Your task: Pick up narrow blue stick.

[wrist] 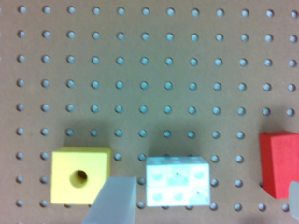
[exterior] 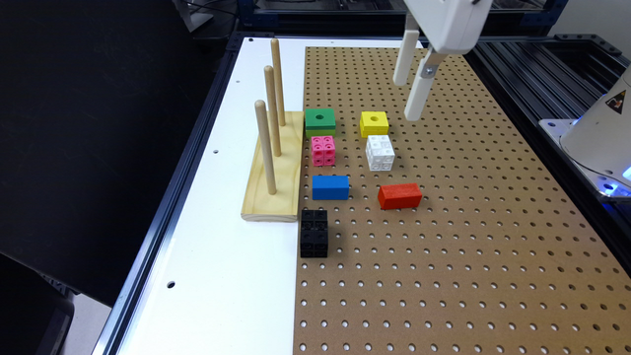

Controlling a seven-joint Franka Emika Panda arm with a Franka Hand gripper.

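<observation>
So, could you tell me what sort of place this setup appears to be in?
Most likely a robotics lab bench: a brown pegboard on a metal-framed table, coloured test blocks such as the narrow blue stick, a wooden peg stand, and the gripper overhead.

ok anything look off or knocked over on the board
Nothing serious. The red block sits slightly askew, while the narrow blue stick lies square to the pegboard. No block is tipped or damaged.

- white tabletop (exterior: 217, 236) with a brown pegboard (exterior: 443, 246) on it
- wooden peg stand (exterior: 273, 172) sits beside the pegboard
- on the pegboard: narrow blue stick (exterior: 330, 187), red block (exterior: 400, 195), black cube (exterior: 314, 232), pink cube (exterior: 323, 150), white cube (exterior: 380, 152), green block (exterior: 320, 122), yellow block (exterior: 374, 124)
</observation>
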